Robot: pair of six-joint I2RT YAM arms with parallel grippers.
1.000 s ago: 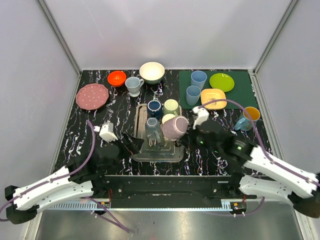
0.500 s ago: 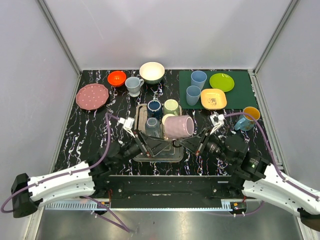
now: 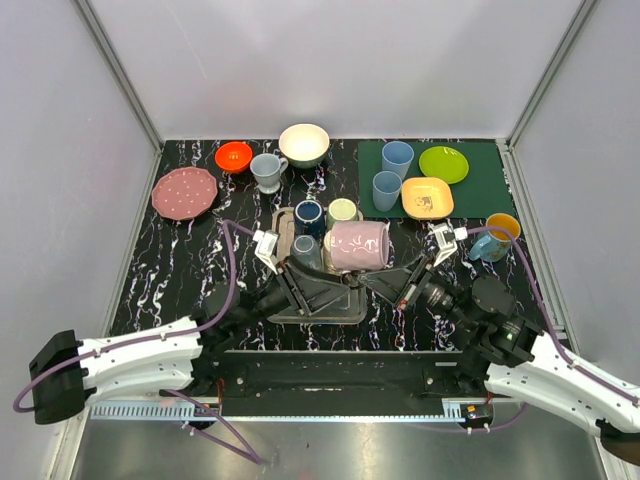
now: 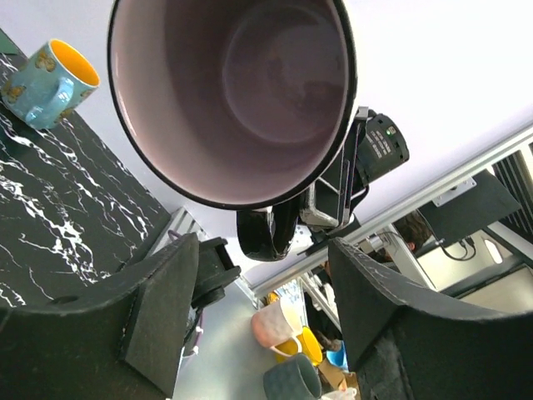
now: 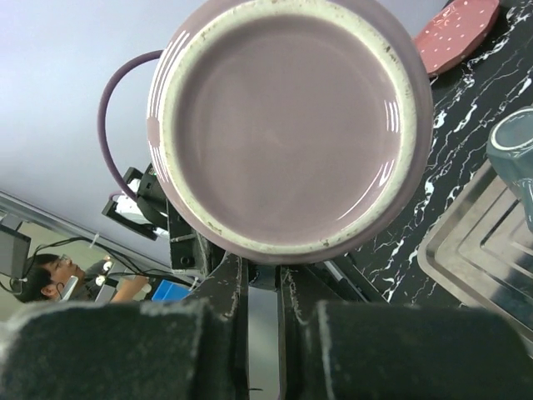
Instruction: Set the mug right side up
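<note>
A mug [image 3: 355, 246] hovering sideways over the tray [image 3: 330, 312]
It is hanging mid-table [image 3: 170, 270], between the left end effector [image 3: 303, 285], which is sitting to its left facing its mouth, and the right end effector [image 3: 388, 284], which is sitting to its right, behind its base.

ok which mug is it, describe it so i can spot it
Find the metal tray at the centre of the black table. Over it, the mauve mug hangs sideways between the left tool and right tool, mouth toward the left one. Unlike the cups in the tray, it is airborne.
</note>
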